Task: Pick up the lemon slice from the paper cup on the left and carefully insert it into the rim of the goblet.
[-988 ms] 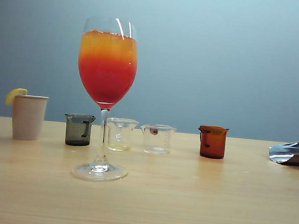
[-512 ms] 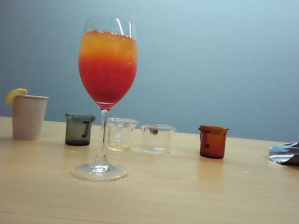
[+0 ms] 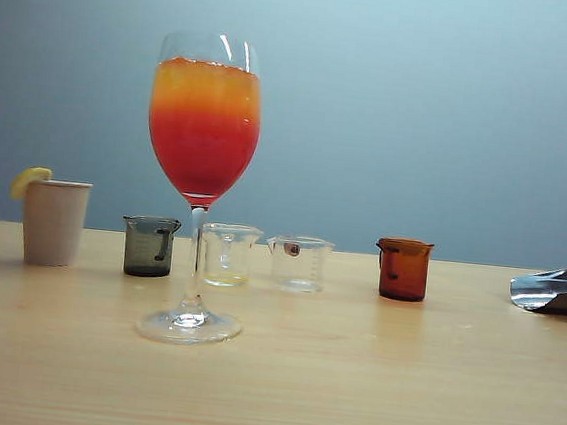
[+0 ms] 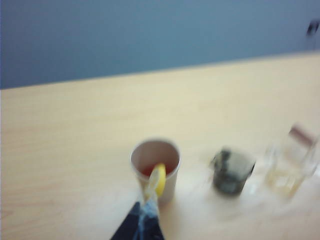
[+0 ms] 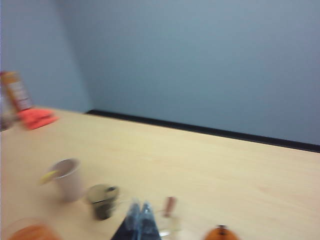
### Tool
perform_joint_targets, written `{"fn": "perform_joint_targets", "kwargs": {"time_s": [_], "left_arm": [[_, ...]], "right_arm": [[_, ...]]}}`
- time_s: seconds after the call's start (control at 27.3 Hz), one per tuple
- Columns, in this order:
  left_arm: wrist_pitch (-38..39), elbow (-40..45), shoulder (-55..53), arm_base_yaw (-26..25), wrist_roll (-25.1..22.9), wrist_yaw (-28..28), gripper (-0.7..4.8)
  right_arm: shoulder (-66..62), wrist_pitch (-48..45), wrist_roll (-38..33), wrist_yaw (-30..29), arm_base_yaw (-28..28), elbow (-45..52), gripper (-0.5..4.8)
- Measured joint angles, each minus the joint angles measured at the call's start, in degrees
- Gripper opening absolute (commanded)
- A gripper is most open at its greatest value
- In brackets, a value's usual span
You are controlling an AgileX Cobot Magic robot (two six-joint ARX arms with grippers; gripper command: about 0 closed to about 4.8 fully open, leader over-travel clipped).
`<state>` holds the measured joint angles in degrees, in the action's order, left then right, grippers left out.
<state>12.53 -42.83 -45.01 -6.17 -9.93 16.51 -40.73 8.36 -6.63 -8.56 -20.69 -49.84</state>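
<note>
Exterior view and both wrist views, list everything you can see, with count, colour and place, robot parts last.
goblet: one, clear with red-to-orange drink, front left of the table.
paper cup: one, pinkish-beige, far left of the row.
lemon slice: one, yellow, sitting on the paper cup's rim.
dark-grey beaker: one, right of the cup.
clear beakers: two, middle of the row, behind the goblet's stem.
amber beaker: one, right of the clear ones.
foil bag: one, silver, right edge.
table: one, light wood.
left claw: shut, away from the paper cup.
right claw: appears shut, back from the beaker row.
</note>
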Motion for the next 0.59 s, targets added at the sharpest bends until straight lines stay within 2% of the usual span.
{"fn": "perform_joint_targets", "kwargs": {"time_s": [0.18, 0.26, 0.37, 0.51, 0.59], "left_arm": [[0.2, 0.1, -8.5, 0.0, -11.2, 2.5, -0.05], [-1.7, 0.1, -12.7, 0.0, -12.2, 2.9, 0.04], [-5.2, 0.1, -17.7, 0.0, -12.3, 2.9, 1.12], [-12.0, 0.1, -23.9, 0.5, -12.5, 3.1, 1.72], [-14.6, 0.1, -26.3, 0.8, -12.5, 3.8, 2.41]], "right_arm": [[-5.4, -0.4, 0.1, 0.5, -11.7, -2.7, -0.09], [-8.5, -1.5, 0.2, 2.1, -17.2, -2.7, -0.09], [-11.4, -3.5, 0.4, 2.6, -21.2, -2.7, -0.09], [-14.7, -6.3, 0.5, 2.5, -24.5, -2.8, -0.09], [-16.0, -8.0, 0.3, 2.5, -24.9, -2.8, -0.09]]}}
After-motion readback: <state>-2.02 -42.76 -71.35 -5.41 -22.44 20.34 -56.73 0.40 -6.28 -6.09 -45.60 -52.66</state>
